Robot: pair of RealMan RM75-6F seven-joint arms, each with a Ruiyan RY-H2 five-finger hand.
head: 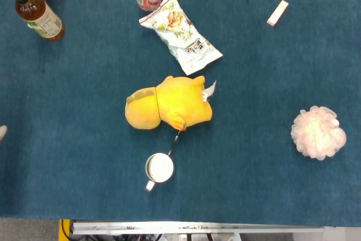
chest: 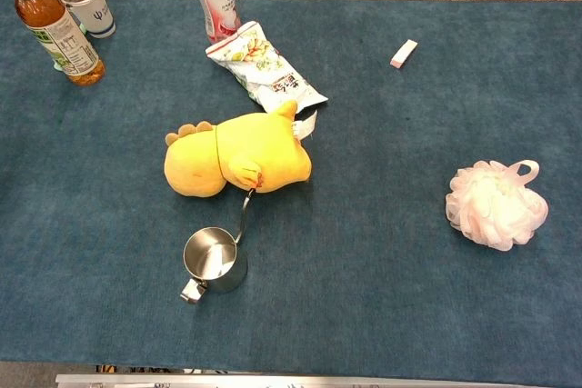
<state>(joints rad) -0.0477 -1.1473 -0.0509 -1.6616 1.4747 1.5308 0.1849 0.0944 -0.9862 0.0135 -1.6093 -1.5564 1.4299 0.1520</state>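
Only a tip of the left hand shows, at the left edge of the head view, so finger state cannot be told. A yellow plush duck toy [head: 169, 105] lies mid-bench on the blue-carpeted bench [head: 271, 71], just beyond a small steel cup [head: 159, 167]; a snack bag [head: 180, 29] lies behind.

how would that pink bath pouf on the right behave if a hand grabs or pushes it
The pink bath pouf looks like ruffled mesh, so it would probably squash and feel very light. Its bunched folds likely drag on the blue table cloth rather than roll. Its loop may offer an easier hold.
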